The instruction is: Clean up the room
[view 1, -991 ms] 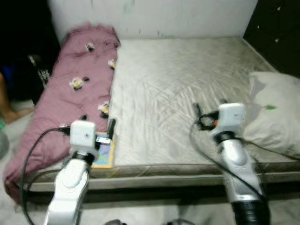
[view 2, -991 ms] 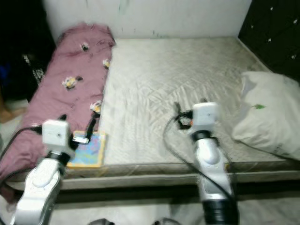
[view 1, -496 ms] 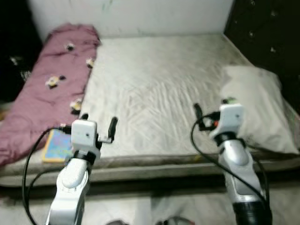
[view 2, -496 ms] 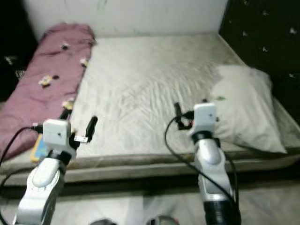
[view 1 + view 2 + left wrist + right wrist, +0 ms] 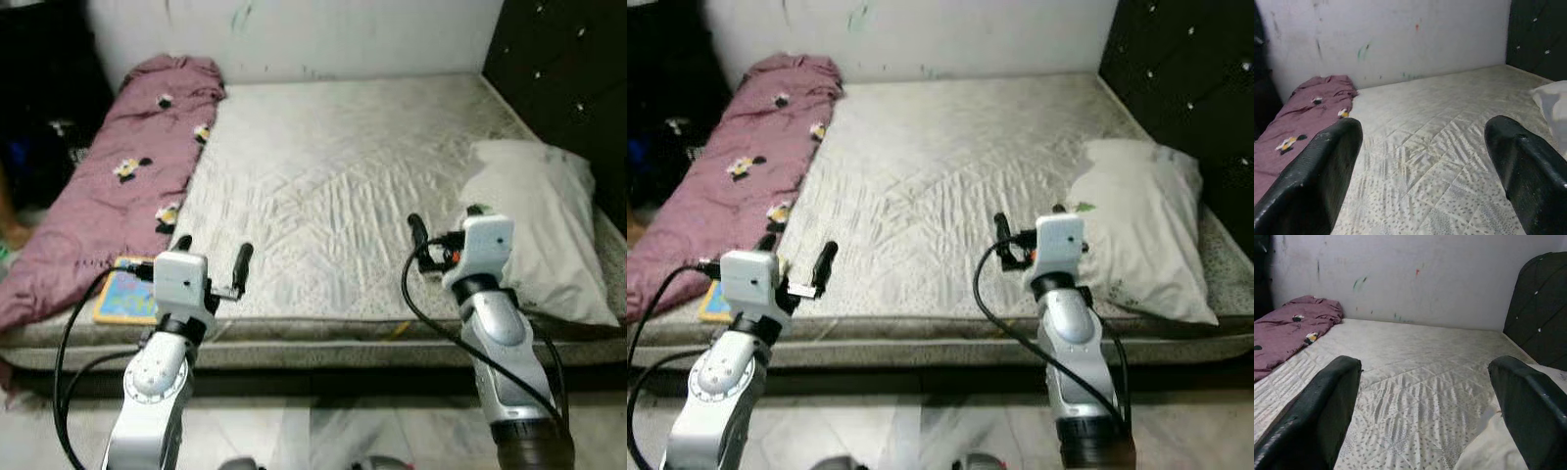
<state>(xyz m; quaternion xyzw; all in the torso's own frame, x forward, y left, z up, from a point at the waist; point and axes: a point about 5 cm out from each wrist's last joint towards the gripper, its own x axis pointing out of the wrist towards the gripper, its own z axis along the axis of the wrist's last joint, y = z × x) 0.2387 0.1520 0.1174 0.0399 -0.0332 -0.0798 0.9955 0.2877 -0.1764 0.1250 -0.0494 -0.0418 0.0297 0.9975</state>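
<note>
1. Left gripper (image 5: 210,262): two long black fingers spread wide apart, holding nothing; raised over the near edge of the mattress (image 5: 333,166). Textured rubber-like pads visible in the left wrist view.
2. Right gripper (image 5: 443,235): fingers likewise spread, empty; over the near edge of the mattress, just beside the pillow (image 5: 534,225).
3. Step in hand, as judged: approach and survey, nothing yet grasped. The next move likely calls for choosing one item to tidy and reaching it with the nearer arm.
4. Colourful book (image 5: 125,302): flat, thin, rectangular, glossy cover; at the mattress's near left corner, against the blanket's end. Left gripper is near it.
5. Pillow: pale, soft, rumpled; on the mattress's right side, by the dark headboard (image 5: 568,69).
6. Mattress: bare, quilted, cream, speckled.
7. Pink blanket (image 5: 118,186): floral-printed, bunched lengthwise along the mattress's left edge.
</note>
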